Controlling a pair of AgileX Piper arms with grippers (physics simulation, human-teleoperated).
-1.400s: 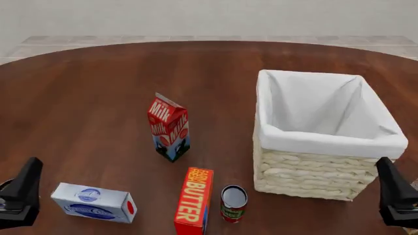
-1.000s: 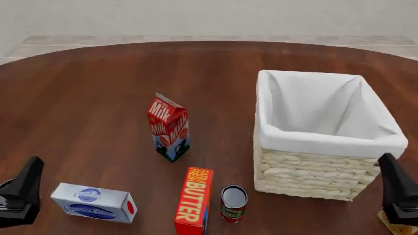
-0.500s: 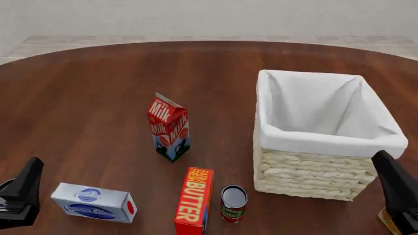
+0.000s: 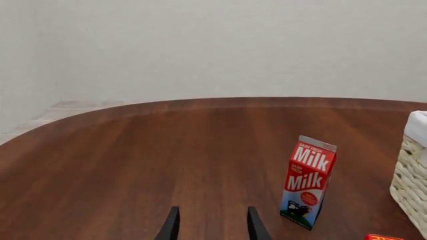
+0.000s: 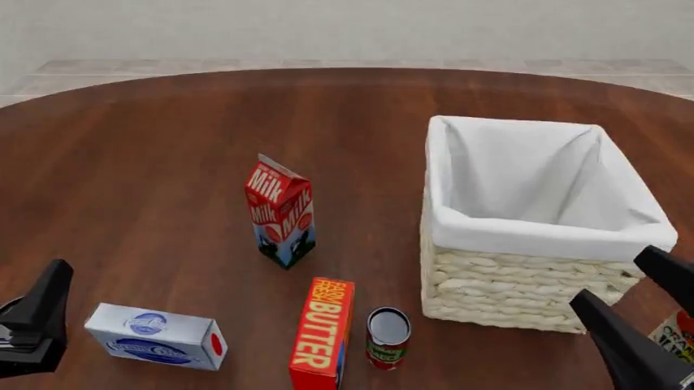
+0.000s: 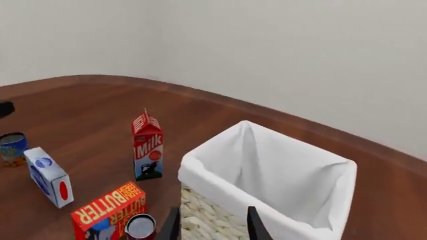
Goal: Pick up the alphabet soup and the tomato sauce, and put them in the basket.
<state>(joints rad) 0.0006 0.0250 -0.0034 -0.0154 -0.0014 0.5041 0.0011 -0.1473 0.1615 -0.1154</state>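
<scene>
The tomato sauce (image 5: 388, 337), a red-and-green can, stands near the table's front edge between the butter box and the basket (image 5: 509, 296); it also shows in the right wrist view as tomato sauce (image 6: 140, 227). The alphabet soup (image 6: 12, 148), blue with an orange band, shows in the right wrist view, beyond the white box; in the front view only its rim peeks out at the left edge, behind my left gripper. My right gripper (image 5: 609, 275) is open in front of the basket's near right corner, and my left gripper (image 5: 49, 286) hangs open at the front left. Neither one holds anything.
A milk carton (image 5: 282, 213) stands mid-table. A butter box (image 5: 322, 333) stands just left of the tomato sauce. A white-and-blue box (image 5: 155, 335) lies at the front left. A printed package (image 5: 678, 335) peeks in at the right edge.
My right gripper has swung left and turned, so both its fingers now show before the basket's corner, and the package behind it is uncovered. The left arm has not moved.
</scene>
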